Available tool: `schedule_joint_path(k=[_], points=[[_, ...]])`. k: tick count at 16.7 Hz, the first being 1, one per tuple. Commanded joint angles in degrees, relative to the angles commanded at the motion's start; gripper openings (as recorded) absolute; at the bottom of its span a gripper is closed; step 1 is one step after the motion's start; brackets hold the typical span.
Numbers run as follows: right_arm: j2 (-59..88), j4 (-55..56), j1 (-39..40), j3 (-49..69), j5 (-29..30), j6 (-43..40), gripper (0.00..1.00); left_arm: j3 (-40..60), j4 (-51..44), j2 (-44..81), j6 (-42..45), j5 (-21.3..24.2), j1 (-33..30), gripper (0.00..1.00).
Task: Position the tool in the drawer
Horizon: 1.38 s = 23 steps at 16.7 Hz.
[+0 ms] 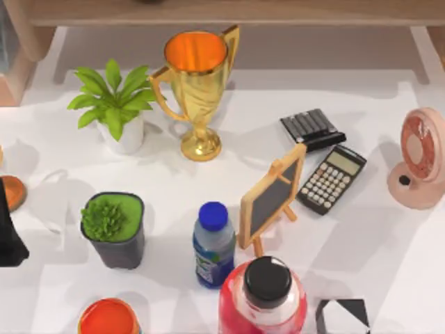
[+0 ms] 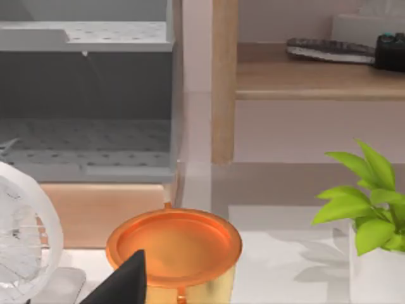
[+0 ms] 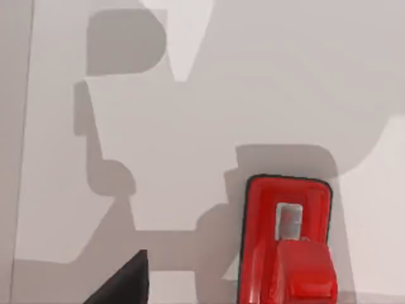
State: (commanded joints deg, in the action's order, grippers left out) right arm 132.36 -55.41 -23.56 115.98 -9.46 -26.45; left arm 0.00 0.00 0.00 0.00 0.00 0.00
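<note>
At the frame's center we see a trophy (image 1: pixel 197 83), a potted plant (image 1: pixel 115 104) to its left, two calculators (image 1: pixel 332 178) to its right, and a bottle (image 1: pixel 213 245) beside a small chalkboard (image 1: pixel 273 195) below it.

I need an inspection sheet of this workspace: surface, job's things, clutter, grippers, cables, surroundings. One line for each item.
Surface: white table, crossed by shadows.
Job's things: red tool lying flat on the table in the right wrist view; grey drawer unit behind the gold trophy in the left wrist view.
Clutter: gold trophy, two potted plants, blue-capped bottle, small chalkboard easel, two calculators, pink fan, red jar with a black lid.
Grippers: left arm at the table's left edge; a dark fingertip in the right wrist view.
Cables: nothing seen.
Surroundings: wooden shelf behind the table.
</note>
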Motion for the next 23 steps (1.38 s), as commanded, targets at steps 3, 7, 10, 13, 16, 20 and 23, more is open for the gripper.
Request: schedule_joint_path(k=[3, 7, 10, 13, 16, 20, 23], points=[[-5.39, 11.06, -1.63, -3.66, -1.11, -5.38, 1.0, 0.0, 0.0, 0.0, 0.0, 0.0, 0.0, 1.0], [-11.78, 30.86, -7.69, -11.95, -2.88, -14.57, 1.0, 0.0, 0.0, 0.0, 0.0, 0.0, 0.0, 1.0], [-15.29, 48.01, -13.68, -20.83, -4.79, -22.41, 1.0, 0.0, 0.0, 0.0, 0.0, 0.0, 0.0, 1.0], [-17.54, 66.15, -19.73, -31.65, -7.39, -30.56, 1.0, 0.0, 0.0, 0.0, 0.0, 0.0, 0.0, 1.0], [-18.58, 84.38, -24.79, -43.89, -10.69, -38.53, 1.0, 0.0, 0.0, 0.0, 0.0, 0.0, 0.0, 1.0], [-18.3, 107.33, -28.32, -61.1, -16.23, -48.06, 1.0, 0.0, 0.0, 0.0, 0.0, 0.0, 0.0, 1.0], [-17.4, 122.61, -28.11, -72.95, -20.97, -53.9, 1.0, 0.0, 0.0, 0.0, 0.0, 0.0, 0.0, 1.0]])
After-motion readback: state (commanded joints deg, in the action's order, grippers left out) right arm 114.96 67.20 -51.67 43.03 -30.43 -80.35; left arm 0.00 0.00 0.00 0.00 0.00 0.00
